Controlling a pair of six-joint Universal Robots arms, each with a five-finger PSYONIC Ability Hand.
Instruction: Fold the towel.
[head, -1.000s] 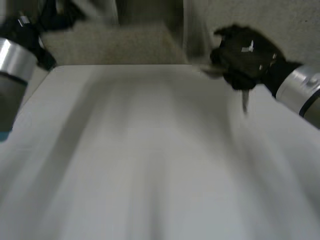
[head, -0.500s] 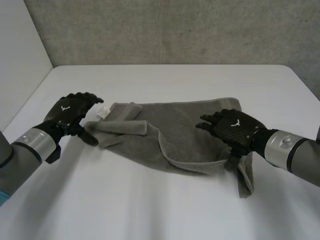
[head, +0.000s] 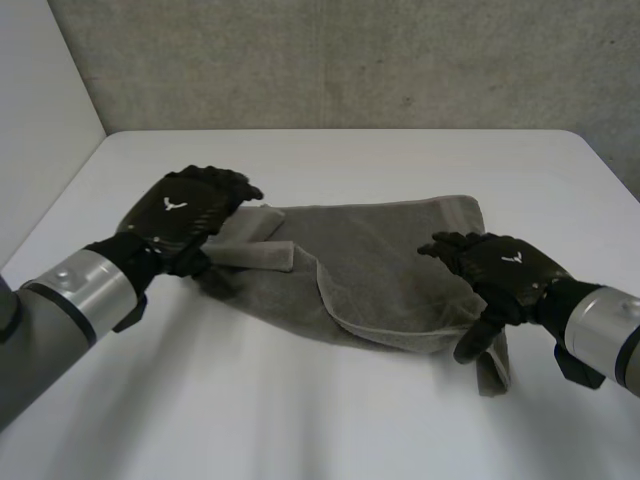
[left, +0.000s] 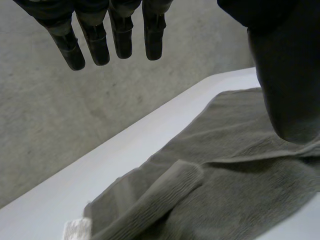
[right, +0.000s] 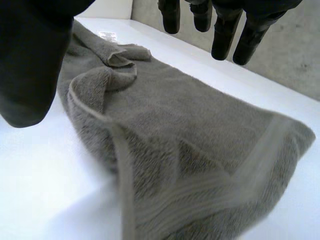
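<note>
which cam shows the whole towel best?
Head view: nearly all the towel shows, rumpled on the table, left hand over one end, right hand by the other. Left wrist view shows the rolled end and white label; right wrist view the banded end close up.

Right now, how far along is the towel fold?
Barely begun. Done: nothing neat; the towel lies rumpled, one edge flopped over. In hand: nothing; the left hand is open over its bunched end, the right hand open at its near corner. Remaining: flatten, then fold.
</note>
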